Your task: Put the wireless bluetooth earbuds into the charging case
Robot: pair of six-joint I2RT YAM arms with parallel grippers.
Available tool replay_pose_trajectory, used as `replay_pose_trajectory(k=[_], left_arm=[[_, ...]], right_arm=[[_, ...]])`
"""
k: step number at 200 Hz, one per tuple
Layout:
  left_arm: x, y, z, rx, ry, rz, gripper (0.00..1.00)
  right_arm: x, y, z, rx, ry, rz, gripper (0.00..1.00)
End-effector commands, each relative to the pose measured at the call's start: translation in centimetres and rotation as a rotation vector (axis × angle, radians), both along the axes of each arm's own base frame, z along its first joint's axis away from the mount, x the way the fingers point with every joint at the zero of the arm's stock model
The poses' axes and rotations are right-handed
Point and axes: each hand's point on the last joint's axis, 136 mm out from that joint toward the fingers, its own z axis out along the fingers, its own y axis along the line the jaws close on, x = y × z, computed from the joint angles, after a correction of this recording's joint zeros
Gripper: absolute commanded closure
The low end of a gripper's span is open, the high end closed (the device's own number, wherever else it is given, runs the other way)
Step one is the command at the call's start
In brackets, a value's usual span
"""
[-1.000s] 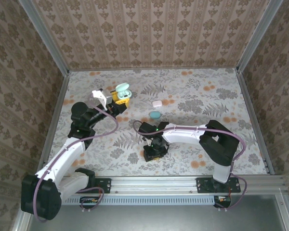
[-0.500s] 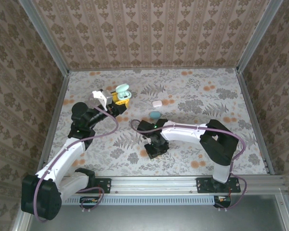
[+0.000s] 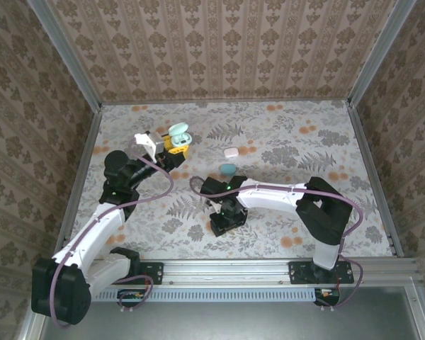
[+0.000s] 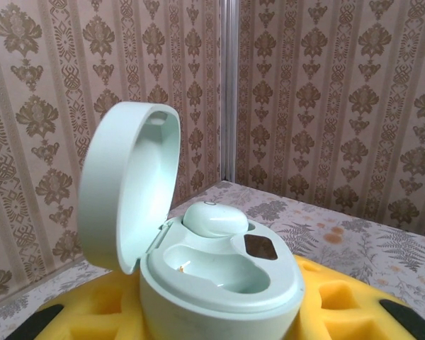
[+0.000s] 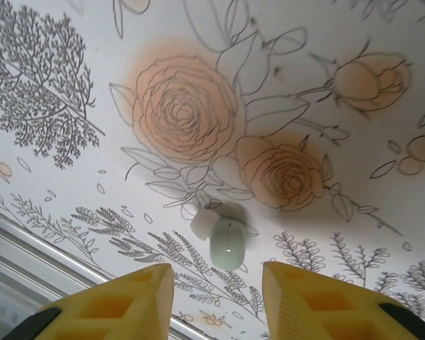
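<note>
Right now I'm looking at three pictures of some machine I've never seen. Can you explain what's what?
These are two white robot arms bolted at a table's near edge. The overhead picture looks down on the flower-patterned table. The other two pictures come from a camera on each wrist. The left claw is shut on an open pale mint pebble-shaped charging case. One pale mint earbud is seated inside it and the other socket is empty. The right claw points down, open, over a second pale green earbud lying loose on the table. Also on the table are a small whitish closed case and a small teal rounded piece.
</note>
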Motion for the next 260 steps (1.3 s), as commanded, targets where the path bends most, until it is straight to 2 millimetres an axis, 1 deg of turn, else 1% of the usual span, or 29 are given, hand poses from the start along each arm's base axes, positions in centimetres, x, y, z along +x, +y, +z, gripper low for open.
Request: replay_pose_trajectory(k=[1,29,75,88,104,127,142,169,191,224,260], left_arm=[[-0.4,0.4,1.3,-0.001,-0.058,0.014,0.74],[-0.3,0.5,1.3,-0.001,-0.059,0.018,0.74],[-0.4,0.6,1.3,-0.002,-0.056,0.019,0.74],[-0.4,0.7,1.4,-0.002,-0.060,0.019,0.74],[-0.4,0.7,1.4,-0.001,-0.062,0.021,0.74],[-0.3,0.7,1.5,-0.002,-0.064,0.025,0.74],[-0.4,0.8,1.6,-0.002,-0.068,0.024,0.74],[-0.4,1.0,1.8,-0.001,-0.072,0.030,0.74],[-0.4,1.1,1.7,0.002,-0.071,0.033,0.74],[-0.4,1.2,1.9,0.002,-0.073,0.034,0.74],[-0.4,1.2,1.9,0.005,-0.075,0.035,0.74]], right_arm=[[-0.8,-0.4,-0.9,-0.028,0.029,-0.001,0.60],[-1.0,-0.6,-1.5,-0.059,0.040,0.018,0.60],[-0.9,-0.8,-2.3,-0.094,0.038,0.035,0.66],[-0.8,-1.0,-2.4,-0.103,0.028,0.041,0.71],[-0.4,-1.3,-1.9,-0.112,-0.001,0.073,0.75],[1.1,-2.7,-1.0,-0.186,-0.080,0.170,0.78],[2.1,-4.0,-0.5,-0.241,-0.110,0.227,0.79],[4.2,-5.7,0.0,-0.273,-0.148,0.311,0.80],[5.6,-6.2,0.2,-0.273,-0.189,0.437,0.80],[6.8,-6.9,-0.9,-0.274,-0.183,0.632,0.79],[8.7,-7.1,-1.3,-0.254,-0.212,0.752,0.78]])
